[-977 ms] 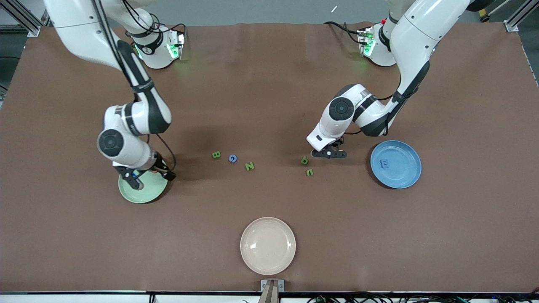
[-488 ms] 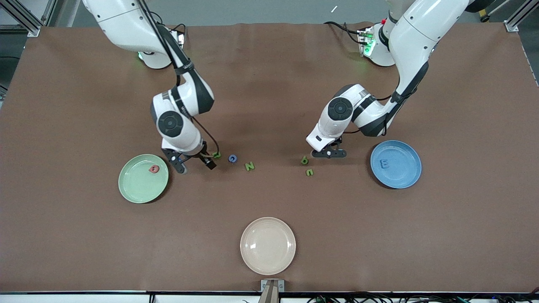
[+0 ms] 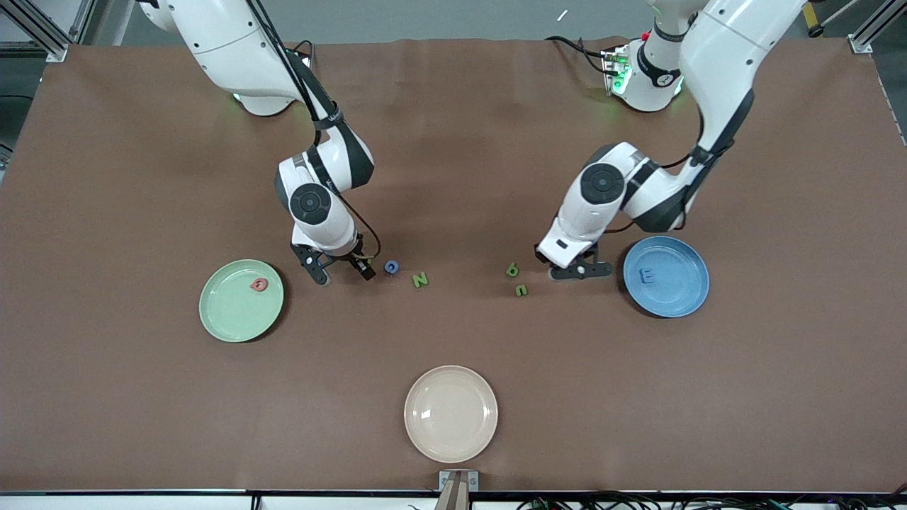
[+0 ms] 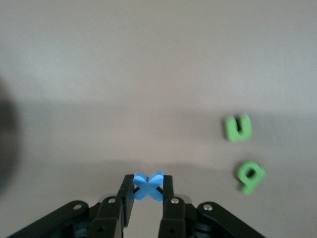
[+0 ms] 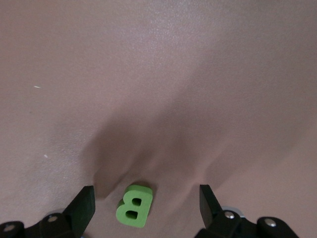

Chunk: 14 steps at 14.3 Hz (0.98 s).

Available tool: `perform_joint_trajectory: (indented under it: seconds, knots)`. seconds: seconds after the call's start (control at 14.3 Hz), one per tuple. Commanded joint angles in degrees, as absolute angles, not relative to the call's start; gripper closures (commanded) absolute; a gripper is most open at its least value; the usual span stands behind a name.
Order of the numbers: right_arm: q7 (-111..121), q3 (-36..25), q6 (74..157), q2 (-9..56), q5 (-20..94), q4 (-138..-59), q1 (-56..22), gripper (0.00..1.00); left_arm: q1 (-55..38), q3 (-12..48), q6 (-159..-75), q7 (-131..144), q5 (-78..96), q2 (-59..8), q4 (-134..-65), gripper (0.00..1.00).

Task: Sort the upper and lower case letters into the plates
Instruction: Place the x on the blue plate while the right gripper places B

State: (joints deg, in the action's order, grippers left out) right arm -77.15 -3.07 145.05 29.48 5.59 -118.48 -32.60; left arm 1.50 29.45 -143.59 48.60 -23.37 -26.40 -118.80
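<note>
A: Left gripper status?
B: Clamped on the small blue foam x, which stands on edge between the fingers, its face toward the wrist camera. It hangs over bare table beside the sky-blue round plate; a second ago it was lower and closer to the green 9-like letter and the green u.

A: Right gripper?
B: Jaws spread wide, straddling the green foam B without touching it. The B lies flat, its long axis running toward the wrist camera. A second ago this gripper was over the pale mint-green round plate.

A: Remaining items?
B: The pink-red Q lies in the mint plate, uncovered since the gripper left. The blue E-like m lies in the blue plate. The blue G and green N lie beside the B, toward the left arm's end. A cream-white round plate lies nearest the front camera.
</note>
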Motion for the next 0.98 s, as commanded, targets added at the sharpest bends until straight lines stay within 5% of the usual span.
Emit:
perform_joint_trajectory:
  seconds: [0.0, 0.63, 0.91]
  knots:
    - [-77.34, -3.25, 145.90, 28.92, 5.98, -119.62, -33.05, 0.22, 7.71, 29.79, -143.35, 43.27, -24.43, -21.37, -122.68, 0.91]
    - [-78.04, -3.25, 144.84, 29.09, 5.98, -119.62, -33.05, 1.00, 22.93, 30.06, -144.05, 24.18, -24.52, -16.61, -131.57, 0.91]
    - [-72.28, -3.60, 140.11, 27.69, 5.63, -116.55, -29.20, 1.00, 24.17, 29.97, -144.32, 22.24, -24.52, -17.75, -132.80, 0.90]
